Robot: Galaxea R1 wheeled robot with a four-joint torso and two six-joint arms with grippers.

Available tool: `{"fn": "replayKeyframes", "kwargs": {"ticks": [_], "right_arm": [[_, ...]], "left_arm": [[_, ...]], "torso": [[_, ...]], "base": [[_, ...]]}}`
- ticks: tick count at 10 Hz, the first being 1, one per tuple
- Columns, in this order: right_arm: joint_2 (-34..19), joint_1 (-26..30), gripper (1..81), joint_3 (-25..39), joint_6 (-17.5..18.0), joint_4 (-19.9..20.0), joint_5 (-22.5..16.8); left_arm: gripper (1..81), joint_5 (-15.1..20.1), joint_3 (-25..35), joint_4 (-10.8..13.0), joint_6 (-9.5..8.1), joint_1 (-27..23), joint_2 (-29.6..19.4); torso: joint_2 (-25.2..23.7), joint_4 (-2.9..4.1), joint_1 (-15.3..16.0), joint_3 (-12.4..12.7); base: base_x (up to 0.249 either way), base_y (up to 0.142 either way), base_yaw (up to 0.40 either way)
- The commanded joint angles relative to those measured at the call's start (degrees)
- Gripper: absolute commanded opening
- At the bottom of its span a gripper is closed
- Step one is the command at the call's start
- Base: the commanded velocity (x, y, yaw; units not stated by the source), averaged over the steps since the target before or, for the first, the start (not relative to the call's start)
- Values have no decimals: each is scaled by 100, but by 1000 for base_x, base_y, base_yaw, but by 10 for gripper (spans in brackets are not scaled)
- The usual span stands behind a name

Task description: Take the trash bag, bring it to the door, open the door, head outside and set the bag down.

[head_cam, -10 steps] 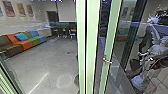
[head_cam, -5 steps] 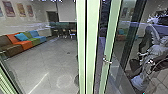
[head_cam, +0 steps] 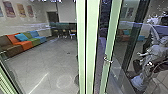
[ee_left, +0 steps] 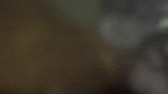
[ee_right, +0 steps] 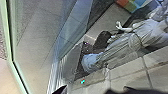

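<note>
- Step in hand: judged to be the passage through the door (head_cam: 112,25), the middle part of the task. The pale green upright with the metal handle (head_cam: 108,60) stands close ahead in the head view. Whether the door is ajar or closed cannot be confirmed.
- Adjacent structure: paired green posts (head_cam: 91,50) stand just beside that upright. On their other side, the room with the coloured sofa (head_cam: 22,41) is visible.
- Trash bag: location cannot be determined. The left wrist view gives a blurred brown surface (ee_left: 50,50); its identity cannot be established.
- Left gripper: cannot tell whether it is apart, together or clamped on anything.
- Right gripper: state likewise cannot be told. The right wrist view covers glass panels, pale paving (ee_right: 130,78) and a white statue (ee_right: 120,50). No contact with the handle can be verified.
- Requirement for the next move: confirm the bag is secured and the door gap is sufficient. Advance slowly, with both arms held clear of the posts and glass.
- Caution: an arm or a carried bag could catch on the handle or a post. A wide swing toward the statue could strike it.
- Completion: setting the bag down outside cannot be verified; treat the task as unfinished.
</note>
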Motion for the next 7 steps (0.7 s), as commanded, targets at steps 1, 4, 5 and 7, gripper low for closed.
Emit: {"fn": "replayKeyframes", "kwargs": {"ticks": [1, 4, 5, 7], "right_arm": [[-380, 966, 811, -441, -137, -1716, 52], [-627, 1001, 811, -265, -155, -2228, 17], [-723, 1010, 811, -187, -155, -2298, -34], [-874, 957, 811, 69, -365, -2255, -210]], "left_arm": [[10, 491, 75, -81, 16, -132, 85], [10, 491, 66, -81, 25, -123, 85], [10, 491, 66, -81, 25, -123, 85], [10, 491, 75, -72, 25, -114, 85]], "torso": [[0, 0, 0, 0], [0, 0, 0, 0], [0, 0, 0, 0], [0, 0, 0, 0]], "base": [[0, 0, 0], [0, 0, 0], [0, 0, 0], [0, 0, 0]]}}
